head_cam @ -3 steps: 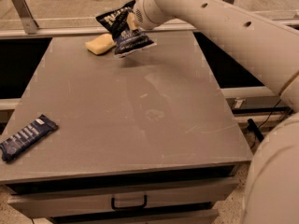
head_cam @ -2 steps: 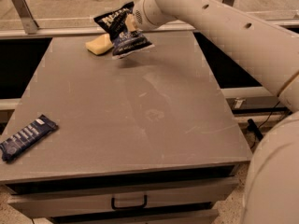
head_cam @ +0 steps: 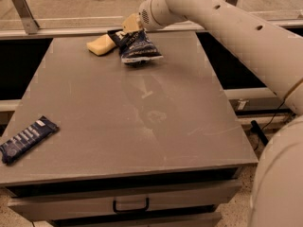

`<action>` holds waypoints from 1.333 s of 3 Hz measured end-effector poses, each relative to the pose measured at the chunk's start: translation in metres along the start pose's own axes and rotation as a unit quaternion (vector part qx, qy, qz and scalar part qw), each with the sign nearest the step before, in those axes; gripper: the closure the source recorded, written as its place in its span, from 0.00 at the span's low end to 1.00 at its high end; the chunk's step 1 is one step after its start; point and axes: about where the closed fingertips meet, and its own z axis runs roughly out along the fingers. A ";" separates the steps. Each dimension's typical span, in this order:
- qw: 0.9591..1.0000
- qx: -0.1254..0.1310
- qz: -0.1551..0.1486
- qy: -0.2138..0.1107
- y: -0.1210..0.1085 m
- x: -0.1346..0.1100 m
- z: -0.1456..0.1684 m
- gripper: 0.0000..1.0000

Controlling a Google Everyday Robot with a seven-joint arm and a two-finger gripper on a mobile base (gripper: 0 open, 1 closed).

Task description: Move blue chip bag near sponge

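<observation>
The blue chip bag, dark navy with white lettering, rests on the far middle part of the table. Its left edge is right beside the pale yellow sponge, touching or nearly touching it. My gripper reaches in from the upper right on the white arm. It sits at the bag's top back edge and is open. The bag's lower end lies on the tabletop.
A flat, narrow dark blue bar packet lies at the table's front left edge. A drawer with a black handle is under the front edge. A rail runs along the back, and my white body stands at the right.
My gripper has opened and let go of the chip bag. The bag went from hanging above the table to resting on it beside the sponge.
</observation>
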 end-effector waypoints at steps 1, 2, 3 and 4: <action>1.000 -0.004 0.004 -0.002 -0.008 -0.001 -0.005 0.00; 1.000 0.015 0.008 0.016 -0.027 0.003 -0.015 0.00; 0.999 0.043 0.016 0.020 -0.052 0.007 -0.033 0.00; 0.998 0.061 0.014 0.004 -0.076 0.002 -0.056 0.00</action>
